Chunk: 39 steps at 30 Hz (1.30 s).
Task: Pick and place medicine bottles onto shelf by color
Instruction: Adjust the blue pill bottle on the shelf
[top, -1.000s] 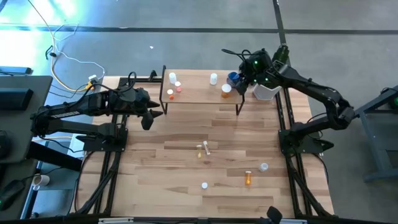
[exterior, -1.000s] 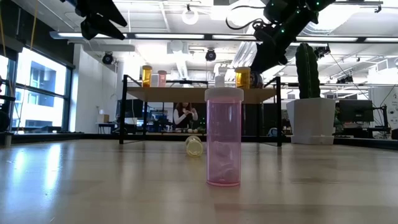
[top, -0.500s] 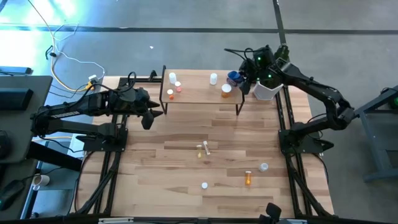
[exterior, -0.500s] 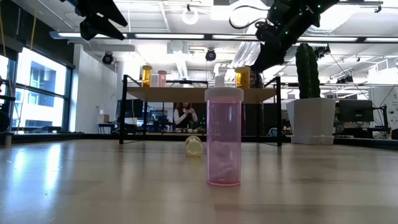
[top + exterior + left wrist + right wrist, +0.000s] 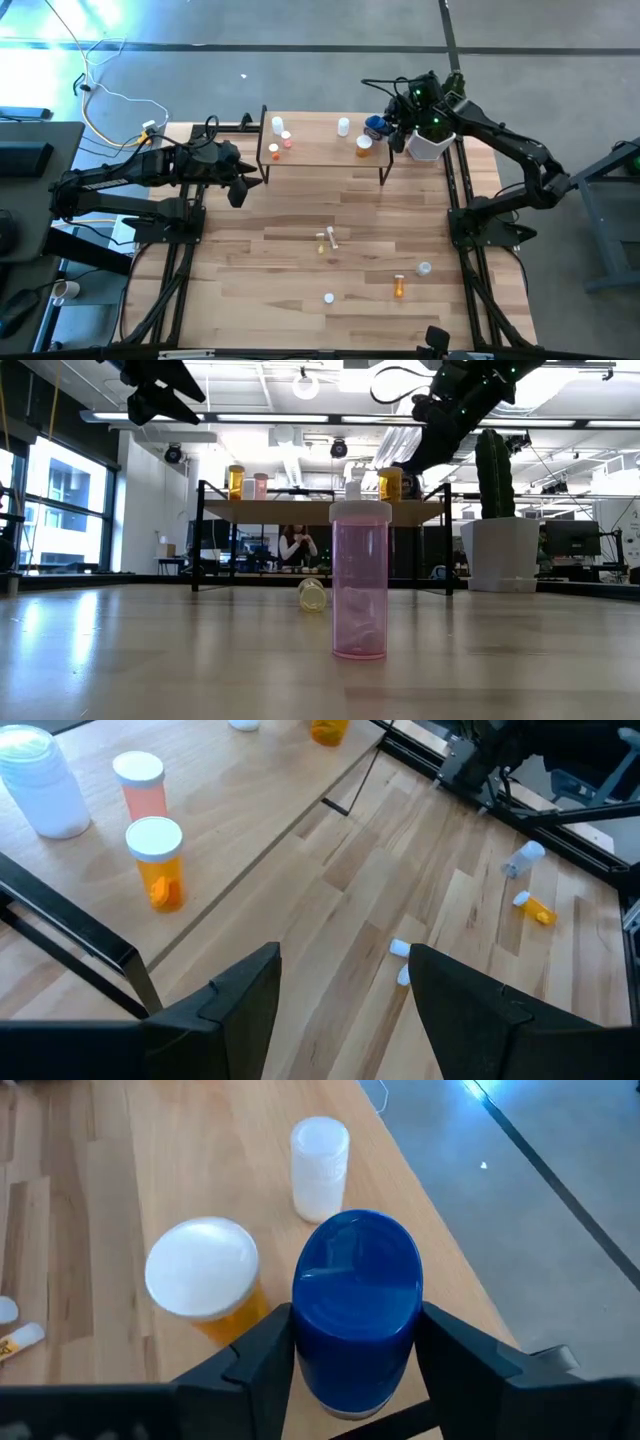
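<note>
From above, the shelf (image 5: 322, 150) at the far side of the table (image 5: 260, 270) already carries several medicine bottles: a white one, a pinkish one and an orange one (image 5: 287, 143) grouped at its left end, a white bottle (image 5: 343, 126) near the middle, and an orange bottle (image 5: 363, 145) with the blue jar (image 5: 375, 126) at its right end, where the right gripper (image 5: 392, 133) sits; the left gripper (image 5: 237, 190) hangs off the shelf's left end. Left to do, by my reading, are the bottles loose on the tabletop: a couple near the centre (image 5: 327, 240), one white cap-up (image 5: 328, 297), an orange one lying down (image 5: 399, 288) and a clear one (image 5: 424, 268) beside it. The low view adds a pink bottle (image 5: 359, 582) standing close to the lens and a yellowish one (image 5: 312, 594) on its side behind it (both well short of the shelf). The left wrist view shows that arm's fingers (image 5: 240, 1000) about half open with nothing between them. In the right wrist view the fingers (image 5: 262, 1355) flank the blue jar closely on both sides, resting on the shelf; whether they press it or have let go, I cannot tell.
</note>
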Each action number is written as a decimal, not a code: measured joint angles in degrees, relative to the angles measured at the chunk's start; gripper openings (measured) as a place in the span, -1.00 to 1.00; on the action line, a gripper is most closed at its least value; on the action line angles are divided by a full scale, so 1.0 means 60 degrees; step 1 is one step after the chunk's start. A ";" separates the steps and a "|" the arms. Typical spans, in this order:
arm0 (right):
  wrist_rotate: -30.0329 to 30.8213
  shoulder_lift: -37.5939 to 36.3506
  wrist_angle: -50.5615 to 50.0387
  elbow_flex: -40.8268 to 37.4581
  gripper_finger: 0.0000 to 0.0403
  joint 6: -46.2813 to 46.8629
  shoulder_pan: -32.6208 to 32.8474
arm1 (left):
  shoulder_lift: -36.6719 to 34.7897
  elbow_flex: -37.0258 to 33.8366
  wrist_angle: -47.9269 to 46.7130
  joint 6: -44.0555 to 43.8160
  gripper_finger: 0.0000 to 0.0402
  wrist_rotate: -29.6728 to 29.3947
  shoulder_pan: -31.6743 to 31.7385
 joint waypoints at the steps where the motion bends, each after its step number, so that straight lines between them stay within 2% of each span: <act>1: 0.0029 0.0004 -0.0024 0.0149 -0.12 -0.0003 0.0000 | 0.0000 0.0000 0.0000 0.0000 0.05 0.0000 0.0000; 12: 0.0150 0.0212 -0.0515 0.1328 -0.12 -0.0372 -0.0052 | 0.0000 0.0000 0.0000 -0.0069 0.05 0.0000 0.0000; 25: -0.0204 0.2766 -0.3581 0.4502 -0.12 -0.1832 -0.0175 | 0.0000 0.0000 -0.0007 0.0005 0.05 0.0005 0.0000; 30: -0.0737 0.3220 -0.3795 0.4684 -0.12 -0.2255 -0.0173 | 0.0000 0.0000 -0.0007 0.0007 0.05 0.0007 0.0000; 34: -0.0713 0.3454 -0.3815 0.4673 -0.12 -0.2328 -0.0168 | 0.0000 0.0000 -0.0007 0.0007 0.05 0.0007 0.0000; 39: -0.0179 0.3566 -0.3959 0.4673 -0.12 -0.2489 -0.0171 | 0.0000 0.0000 -0.0010 0.0005 0.05 0.0007 0.0000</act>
